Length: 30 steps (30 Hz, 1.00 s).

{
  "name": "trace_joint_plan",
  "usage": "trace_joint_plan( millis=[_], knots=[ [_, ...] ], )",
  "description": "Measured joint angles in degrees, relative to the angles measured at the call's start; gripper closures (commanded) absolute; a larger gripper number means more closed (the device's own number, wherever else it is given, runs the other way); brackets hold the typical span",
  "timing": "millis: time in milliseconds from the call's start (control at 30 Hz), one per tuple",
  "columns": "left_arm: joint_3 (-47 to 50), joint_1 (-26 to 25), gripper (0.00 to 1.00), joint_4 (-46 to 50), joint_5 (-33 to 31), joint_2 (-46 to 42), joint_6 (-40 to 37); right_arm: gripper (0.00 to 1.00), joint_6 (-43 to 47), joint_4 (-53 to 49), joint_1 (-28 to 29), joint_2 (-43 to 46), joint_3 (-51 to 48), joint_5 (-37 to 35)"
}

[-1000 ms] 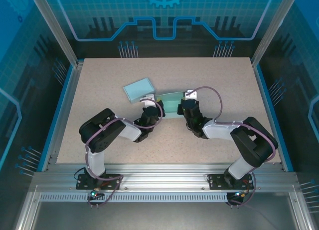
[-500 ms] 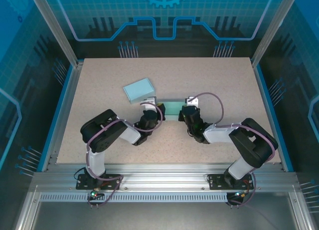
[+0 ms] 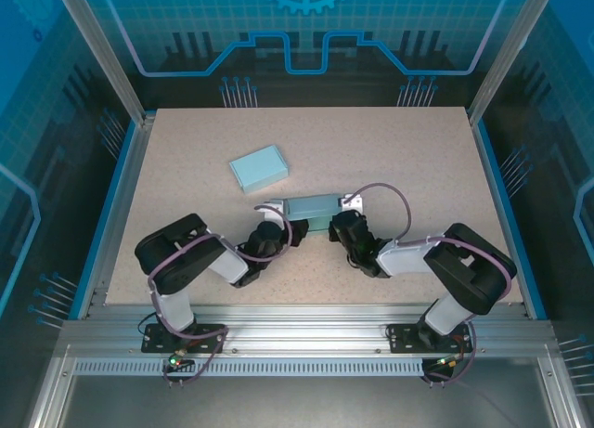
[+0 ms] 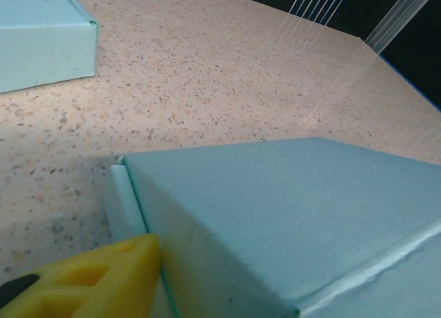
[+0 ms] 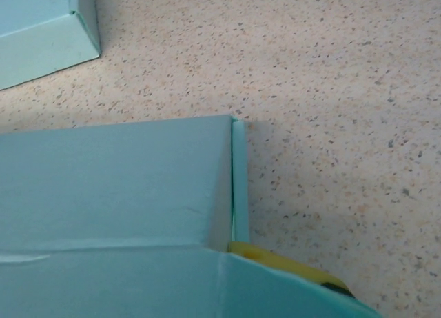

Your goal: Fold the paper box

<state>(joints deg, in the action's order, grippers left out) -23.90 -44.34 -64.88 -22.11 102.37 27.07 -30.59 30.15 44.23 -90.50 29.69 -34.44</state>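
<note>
The teal paper box (image 3: 314,208) lies mid-table between my two grippers, its top face turned up. My left gripper (image 3: 281,223) is at its left end. In the left wrist view one yellow finger (image 4: 89,280) stands far out to the side, just outside the end flap of the box (image 4: 289,221); the jaws stand open and the other finger is hidden. My right gripper (image 3: 340,223) is at the right end. There a yellow finger (image 5: 289,263) presses against the end wall of the box (image 5: 117,180), and the near wall hides the rest.
A second, closed teal box (image 3: 258,168) sits behind and left of the first, seen at the top left in both wrist views (image 4: 38,38) (image 5: 41,35). Speckled tabletop (image 3: 418,159) stretches to the right and back. A blue-edged frame rims the table.
Both arms have drawn back toward the near edge and the box came with them, settling lower and flatter. The left jaws have opened off the box's left end.
</note>
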Motion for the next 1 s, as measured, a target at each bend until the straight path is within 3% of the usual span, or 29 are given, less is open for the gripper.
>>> trace_joint_plan(
  millis=[233, 367, 500, 633, 833, 1000],
  knots=[
    [6.5, -0.7, 0.16, 1.6, 3.4, -2.4, 3.1, 0.78, -0.9, -3.9, 0.9, 2.5, -0.1, 0.0],
    [8.5, -1.1, 0.11, 2.9, 5.1, -5.4, 3.9, 0.72, -1.6, -5.9, 1.4, 4.0, -0.1, -0.1],
    [12.2, -1.5, 0.08, 7.3, 6.0, -12.0, 4.5, 0.56, -2.0, -9.0, 1.9, 5.6, -0.1, -0.2],
    [14.3, -1.8, 0.03, 18.6, 5.9, -24.6, 4.3, 0.34, -2.5, -14.9, 3.1, 9.9, -0.1, -0.7],
    [13.7, -2.7, 0.01, 41.9, 3.7, -55.2, 2.6, 0.05, -3.9, -28.4, 6.2, 21.6, 0.2, -1.4],
    [11.6, -2.7, 0.01, 57.7, 0.4, -74.0, 1.3, 0.00, -4.6, -40.8, 8.5, 33.4, 1.7, -0.9]
  ],
)
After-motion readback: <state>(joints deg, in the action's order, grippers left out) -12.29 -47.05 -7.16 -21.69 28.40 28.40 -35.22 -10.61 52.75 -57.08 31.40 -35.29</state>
